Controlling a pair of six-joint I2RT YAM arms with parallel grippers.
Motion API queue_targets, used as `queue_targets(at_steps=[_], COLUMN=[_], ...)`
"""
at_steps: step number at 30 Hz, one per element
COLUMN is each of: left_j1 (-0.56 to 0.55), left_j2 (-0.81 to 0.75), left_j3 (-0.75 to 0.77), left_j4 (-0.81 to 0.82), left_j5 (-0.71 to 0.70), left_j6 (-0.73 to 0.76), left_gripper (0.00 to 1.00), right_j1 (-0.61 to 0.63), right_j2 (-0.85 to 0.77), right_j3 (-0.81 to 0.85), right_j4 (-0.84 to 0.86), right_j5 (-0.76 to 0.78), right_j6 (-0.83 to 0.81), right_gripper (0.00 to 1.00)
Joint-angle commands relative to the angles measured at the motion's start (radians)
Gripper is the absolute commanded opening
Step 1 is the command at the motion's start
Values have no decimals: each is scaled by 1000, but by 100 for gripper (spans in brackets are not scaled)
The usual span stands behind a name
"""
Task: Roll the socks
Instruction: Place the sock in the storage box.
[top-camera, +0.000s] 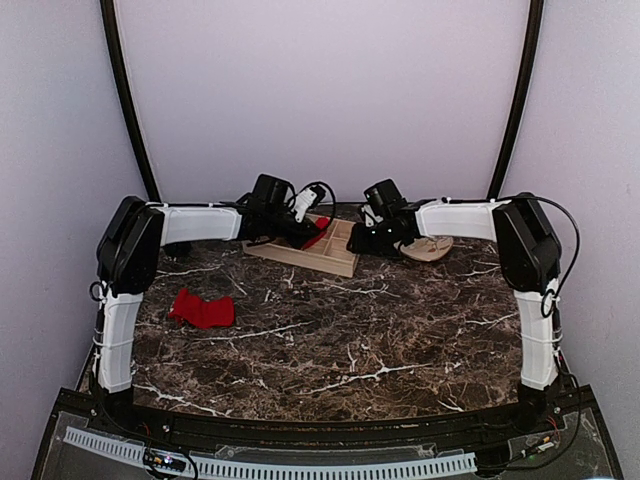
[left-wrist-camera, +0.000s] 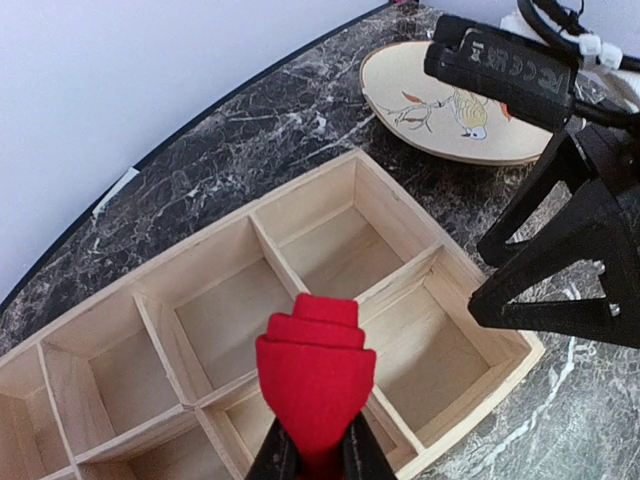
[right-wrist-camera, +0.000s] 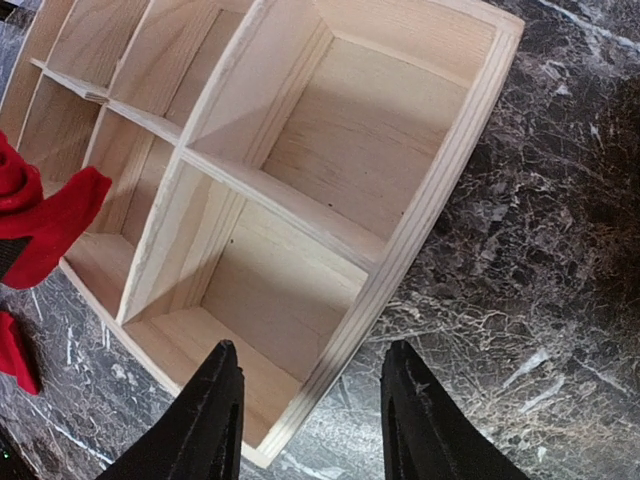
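**A:** What lies nearest?

**B:** 1 loose red sock (top-camera: 202, 309), flat on the marble table (top-camera: 380, 350) at the near left, well apart from both arms.

**A:** And farther back?

**B:** A wooden tray (top-camera: 335, 258) of open compartments, far centre. The left gripper (left-wrist-camera: 318, 465) pinches a rolled red sock (left-wrist-camera: 315, 365) by its lower end, above the tray. Which compartment, I cannot tell.

**A:** The right gripper (right-wrist-camera: 310, 352)?

**B:** Jaws spread, holding nothing. 1 finger hangs over the tray's right-end compartment and the other over the marble, with the tray's wall between them.

**A:** Beyond that?

**B:** A plate (left-wrist-camera: 450, 105) with a bird drawing, near the tray's right end.
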Motion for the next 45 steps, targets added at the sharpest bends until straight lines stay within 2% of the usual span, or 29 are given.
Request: queue_targets(at_steps=[1, 13, 20, 27, 36, 39, 45], left_j1=[-10, -23, -23, -23, -23, -56, -58], left_j2=[38, 118, 198, 216, 224, 227, 306], left_j3=[63, 113, 223, 242, 286, 317, 480], left_j4=[14, -29, -125, -186, -340, -389, -551], left_j5=[-10, -91, -109, -143, -188, -220, -227], left_j6=[44, 106, 130, 158, 194, 208, 228], left_gripper=[0, 0, 0, 0, 0, 0, 0], right_j1=[-15, -19, -24, -27, -28, -29, -29], right_j2=[33, 83, 118, 134, 129, 132, 132], right_j3=[40, 76, 107, 120, 123, 129, 130], right_j4=[-1, -12, -25, -42, -65, -71, -71], right_j5=[-3, -23, -38, -38, -24, -25, -30], right_j6=[13, 13, 12, 3, -8, -8, -7], right_gripper=[44, 44, 44, 44, 44, 44, 44])
